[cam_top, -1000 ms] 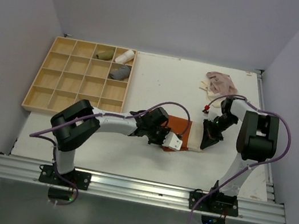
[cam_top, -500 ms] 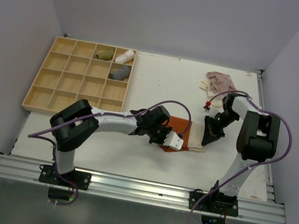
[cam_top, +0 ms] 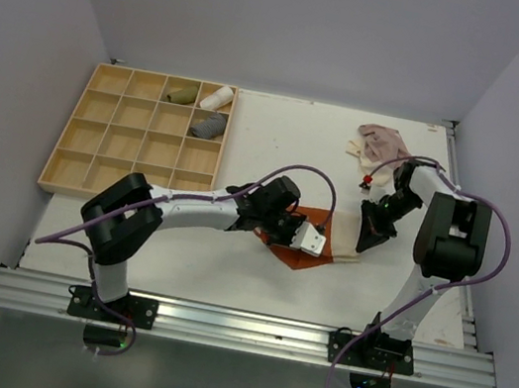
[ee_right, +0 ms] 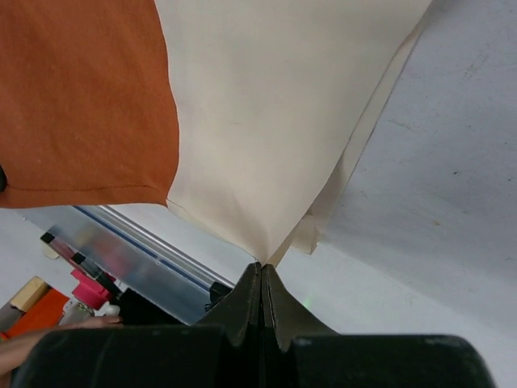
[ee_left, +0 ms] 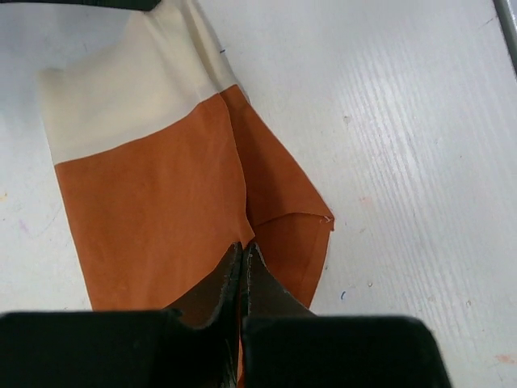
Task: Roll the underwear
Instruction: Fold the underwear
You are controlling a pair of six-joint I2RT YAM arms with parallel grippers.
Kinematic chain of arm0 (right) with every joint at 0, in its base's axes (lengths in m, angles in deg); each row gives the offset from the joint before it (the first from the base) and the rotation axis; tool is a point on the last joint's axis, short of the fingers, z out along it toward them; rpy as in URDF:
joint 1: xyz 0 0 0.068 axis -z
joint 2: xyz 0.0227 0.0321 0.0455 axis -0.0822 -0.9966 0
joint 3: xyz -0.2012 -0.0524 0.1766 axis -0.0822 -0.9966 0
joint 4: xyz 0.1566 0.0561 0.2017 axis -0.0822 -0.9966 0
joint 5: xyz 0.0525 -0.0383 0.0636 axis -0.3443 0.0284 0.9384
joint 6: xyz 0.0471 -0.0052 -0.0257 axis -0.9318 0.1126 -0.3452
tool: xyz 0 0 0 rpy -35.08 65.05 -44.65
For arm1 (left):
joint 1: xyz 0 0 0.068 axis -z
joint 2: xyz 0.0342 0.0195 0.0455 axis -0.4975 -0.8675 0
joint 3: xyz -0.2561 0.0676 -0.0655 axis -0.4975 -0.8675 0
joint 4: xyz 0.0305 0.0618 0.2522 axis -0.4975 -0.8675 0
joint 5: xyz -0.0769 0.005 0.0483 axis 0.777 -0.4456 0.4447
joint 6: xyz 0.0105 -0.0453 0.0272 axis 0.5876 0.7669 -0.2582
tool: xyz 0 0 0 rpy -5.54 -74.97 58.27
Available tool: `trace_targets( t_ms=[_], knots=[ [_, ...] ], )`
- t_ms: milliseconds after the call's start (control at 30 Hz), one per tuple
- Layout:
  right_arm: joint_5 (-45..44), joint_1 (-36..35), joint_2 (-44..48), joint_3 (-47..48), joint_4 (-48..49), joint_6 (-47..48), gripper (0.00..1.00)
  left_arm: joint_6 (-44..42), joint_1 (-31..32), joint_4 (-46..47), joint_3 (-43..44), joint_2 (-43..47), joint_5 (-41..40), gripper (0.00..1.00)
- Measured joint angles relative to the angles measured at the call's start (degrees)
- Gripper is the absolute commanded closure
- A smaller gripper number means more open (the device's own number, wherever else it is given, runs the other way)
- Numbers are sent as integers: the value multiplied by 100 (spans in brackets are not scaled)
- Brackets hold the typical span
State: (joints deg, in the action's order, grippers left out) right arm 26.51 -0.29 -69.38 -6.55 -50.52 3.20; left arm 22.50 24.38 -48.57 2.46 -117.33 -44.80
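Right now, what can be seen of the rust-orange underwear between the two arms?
The rust-orange underwear is thin, smooth cloth with a broad cream band at one end. It is spread fairly flat on the table between the arms, with one long edge folded over itself. The left gripper is shut on the orange end. The right gripper is shut on a corner of the cream band, where doubled layers show.

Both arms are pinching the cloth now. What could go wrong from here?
1. The right fingers hold only the corner tip of the cream cloth; a tug could pull it free.
2. The left fingers pinch the rust-orange underwear right beside a folded-over flap; rolling may trap that crease.
3. If the arms pull apart, the cloth might stretch flat rather than roll.
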Motion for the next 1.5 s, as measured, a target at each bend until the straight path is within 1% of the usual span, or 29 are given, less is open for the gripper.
trace_targets(
  t_ms=[133,267,367,400,500,633,767,800,1033,1500],
  knots=[
    [-116,44,0,-2,9,13,100,111,125,-15,179,-116,55,98],
    [-210,59,0,-48,61,20,100,214,256,-17,216,-361,72,90],
    [-256,76,-31,-66,74,20,100,212,297,-17,107,-468,26,79],
    [-256,79,-57,-66,81,20,100,203,297,-20,33,-470,0,70],
    [-278,81,-173,-66,103,20,100,199,297,-31,-129,-470,-120,60],
    [-299,81,-302,-66,111,20,100,280,297,122,-348,-417,-356,52],
    [-299,81,-313,-48,109,22,100,413,297,400,-741,-59,-726,48],
    [-299,81,-313,-44,107,22,100,468,297,551,-901,109,-863,45],
    [-297,81,-313,-42,107,22,100,496,297,1047,-1084,398,-1187,43],
    [-297,81,-313,-42,107,22,100,385,398,1056,-885,70,-1143,40]
  ],
)
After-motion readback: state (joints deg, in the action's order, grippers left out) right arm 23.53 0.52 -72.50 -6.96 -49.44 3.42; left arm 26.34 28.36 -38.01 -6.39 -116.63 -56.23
